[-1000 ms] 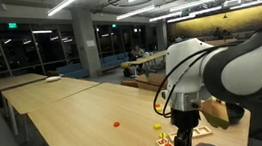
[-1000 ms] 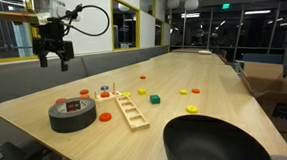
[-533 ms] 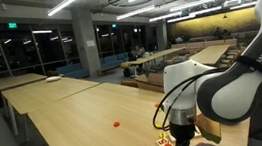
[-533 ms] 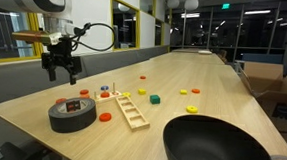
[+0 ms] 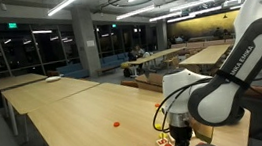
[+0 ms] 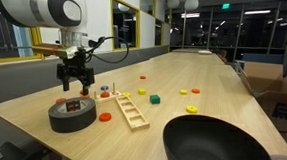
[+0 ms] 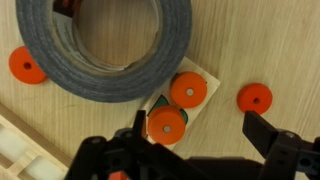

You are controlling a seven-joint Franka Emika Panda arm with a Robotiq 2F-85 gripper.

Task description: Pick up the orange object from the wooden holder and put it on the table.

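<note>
The wooden holder [image 7: 207, 71] is a small pale board next to a grey tape roll [image 7: 100, 60]. Two orange round pieces sit on it, one [image 7: 188, 91] farther from my fingers and one [image 7: 166, 125] close to one finger. My gripper [image 7: 200, 140] is open and empty, hovering just above the holder, with its fingers to either side of the nearer piece. In an exterior view the gripper [image 6: 75, 84] hangs over the tape roll [image 6: 71, 114] and the holder [image 6: 105, 93] on the table [image 6: 214, 74]. In an exterior view the arm covers most of the holder [image 5: 163, 138].
Loose orange discs [image 7: 27, 66] [image 7: 254, 97] lie on the table beside the tape and the holder. A ladder-like wooden strip [image 6: 130, 111] lies beside the tape. A black bowl [image 6: 215, 146] stands at the near edge. Small coloured pieces [image 6: 154, 98] are scattered farther along.
The gripper has come down and moved across from the table's edge to just over the tape roll and holder. It stays open. Nothing on the table has moved.
</note>
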